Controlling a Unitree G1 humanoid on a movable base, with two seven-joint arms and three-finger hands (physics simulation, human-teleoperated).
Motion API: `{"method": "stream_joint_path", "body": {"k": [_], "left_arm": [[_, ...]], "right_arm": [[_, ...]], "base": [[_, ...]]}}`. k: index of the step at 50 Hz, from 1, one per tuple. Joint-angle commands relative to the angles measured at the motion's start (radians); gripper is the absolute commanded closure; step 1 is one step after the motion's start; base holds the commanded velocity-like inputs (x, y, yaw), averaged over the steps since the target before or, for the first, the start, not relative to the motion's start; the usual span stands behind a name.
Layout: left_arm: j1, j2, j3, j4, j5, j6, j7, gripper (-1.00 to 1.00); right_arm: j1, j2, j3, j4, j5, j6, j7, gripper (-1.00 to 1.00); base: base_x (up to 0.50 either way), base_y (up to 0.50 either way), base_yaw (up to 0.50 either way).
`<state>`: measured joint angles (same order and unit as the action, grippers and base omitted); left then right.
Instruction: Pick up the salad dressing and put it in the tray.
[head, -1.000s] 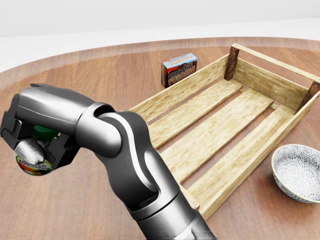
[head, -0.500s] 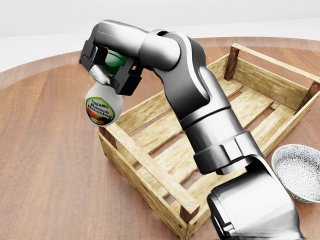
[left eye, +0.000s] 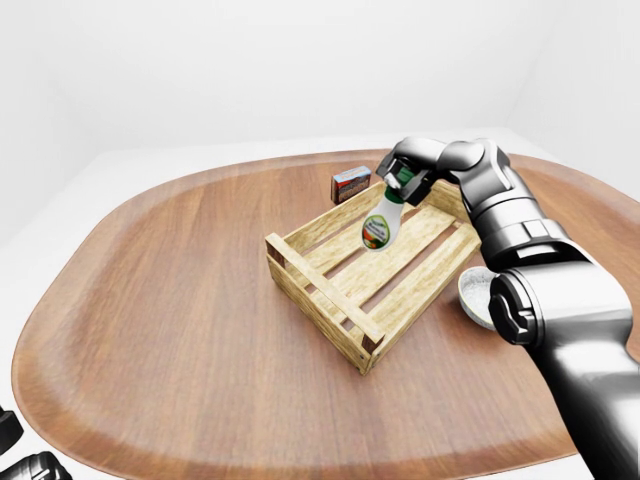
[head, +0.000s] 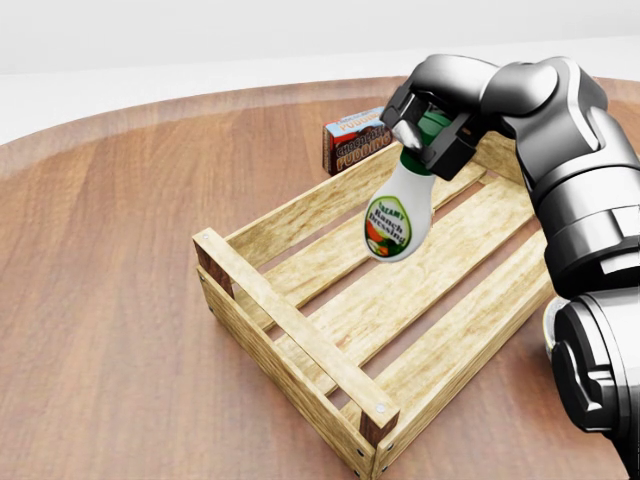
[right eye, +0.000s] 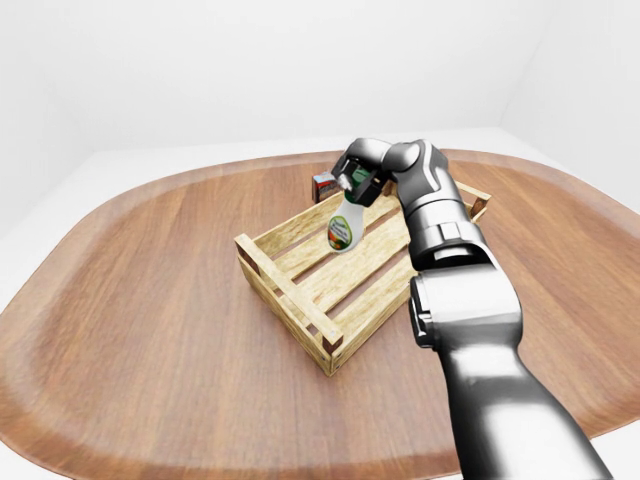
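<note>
The salad dressing is a white bottle with a green cap and a colourful label. My right hand is shut on its cap and neck, so the bottle hangs tilted in the air above the slats at the upper middle of the wooden tray. The bottle's base is well above the tray floor and does not touch it. The left-eye view shows the same hold. A dark shape at the bottom left corner of the left-eye view seems to be my left hand; its fingers do not show clearly.
A chocolate pudding box stands on the round wooden table just beyond the tray's upper left side. A patterned white bowl sits to the right of the tray, partly behind my right arm.
My right hand has carried the bottle from low on the table at the left, up and to the right, to above the tray's slats. The tray and the box have not moved.
</note>
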<state>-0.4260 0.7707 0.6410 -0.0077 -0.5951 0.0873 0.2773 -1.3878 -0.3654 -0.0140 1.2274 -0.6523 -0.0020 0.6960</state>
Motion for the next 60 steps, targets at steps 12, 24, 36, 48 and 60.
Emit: {"method": "stream_joint_path", "body": {"k": [12,24,36,48,60], "left_arm": [[-0.006,-0.002,-0.006,0.019,0.009,0.0,-0.003,-1.0],[0.0,-0.003,-0.004,0.03,0.009,0.0,-0.007,-1.0],[0.001,-0.003,-0.005,0.042,0.009,0.0,-0.012,-1.0],[0.006,-0.003,-0.003,0.049,0.009,0.0,-0.013,-1.0],[0.006,-0.006,-0.004,0.059,0.013,0.0,-0.017,-1.0]], "right_arm": [[0.117,-0.061,-0.061,0.119,-0.074,0.02,-0.167,0.98],[0.168,0.008,-0.078,0.136,-0.087,0.002,-0.274,0.98],[0.163,0.048,-0.057,0.147,-0.201,0.026,-0.369,0.98],[0.181,0.073,-0.072,0.151,-0.259,0.034,-0.443,0.98],[0.207,0.082,-0.091,0.153,-0.246,0.042,-0.474,0.98]], "base": [[0.0,0.0,0.0],[0.0,0.0,0.0],[0.0,0.0,0.0],[0.0,0.0,0.0],[0.0,0.0,0.0]]}}
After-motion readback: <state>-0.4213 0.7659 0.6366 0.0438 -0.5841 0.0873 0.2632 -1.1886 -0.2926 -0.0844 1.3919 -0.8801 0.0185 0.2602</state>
